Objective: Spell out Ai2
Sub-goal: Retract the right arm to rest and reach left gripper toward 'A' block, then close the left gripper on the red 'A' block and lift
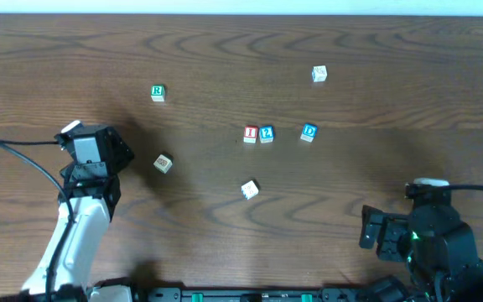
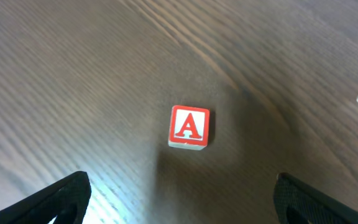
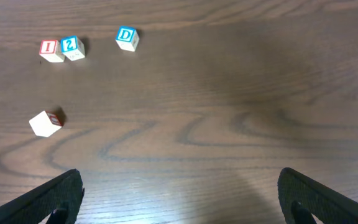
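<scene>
red "a" cube: flat on the wooden table, letter face up and upright in the left wrist view, lying ahead of the left gripper and centred on the gap between its fingers, touching neither. left gripper: jaws spread wide, holding nothing. from overhead a small cube with a dull reddish top sits just right of that gripper; its letter cannot be read there. red "i" cube and blue "2" cube: side by side near the table's middle, "i" on the left, "2" on the right, faces up, so close that no gap can be made out; both well apart from the "a" cube. blue "d" cube: to the right of the "2" cube on roughly the same line, near it but apart. tilted white cube: nearer the robot than the "i" and "2" pair, turned at an angle, white face uppermost, a red-marked side showing; character not legible. green "r" cube: far left part of the table, beyond the left gripper, alone. pale cube: far side, right of centre, marking too small to read. right gripper: jaws spread wide, holding nothing, raised well above the near right of the table, well apart from every cube.
</scene>
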Controlling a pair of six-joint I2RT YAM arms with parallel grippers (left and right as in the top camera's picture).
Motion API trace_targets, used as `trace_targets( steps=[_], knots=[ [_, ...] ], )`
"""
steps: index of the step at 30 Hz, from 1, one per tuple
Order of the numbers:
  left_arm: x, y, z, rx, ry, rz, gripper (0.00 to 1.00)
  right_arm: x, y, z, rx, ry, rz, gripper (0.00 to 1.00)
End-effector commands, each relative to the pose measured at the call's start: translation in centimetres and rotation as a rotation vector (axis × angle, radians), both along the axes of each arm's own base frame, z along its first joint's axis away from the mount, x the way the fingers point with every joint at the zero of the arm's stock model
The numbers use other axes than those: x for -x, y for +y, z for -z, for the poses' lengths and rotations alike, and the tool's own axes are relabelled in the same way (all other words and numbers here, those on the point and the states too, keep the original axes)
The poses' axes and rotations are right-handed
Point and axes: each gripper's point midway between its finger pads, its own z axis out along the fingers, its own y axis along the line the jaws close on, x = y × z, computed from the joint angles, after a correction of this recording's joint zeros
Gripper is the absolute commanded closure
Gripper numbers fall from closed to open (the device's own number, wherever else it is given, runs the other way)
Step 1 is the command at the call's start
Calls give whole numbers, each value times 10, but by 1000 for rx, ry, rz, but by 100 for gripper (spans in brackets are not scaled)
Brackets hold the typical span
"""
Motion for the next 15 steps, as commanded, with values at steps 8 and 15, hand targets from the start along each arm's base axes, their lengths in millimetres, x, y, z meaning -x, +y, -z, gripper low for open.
trace_targets(
  steps=[8,15],
  knots=[
    [-18,8,16,-6,96,-34,4,0,-2,0,-17,-2,29,1],
    [-38,11,15,47,97,-114,4,0,-2,0,-17,-2,29,1]
  ],
)
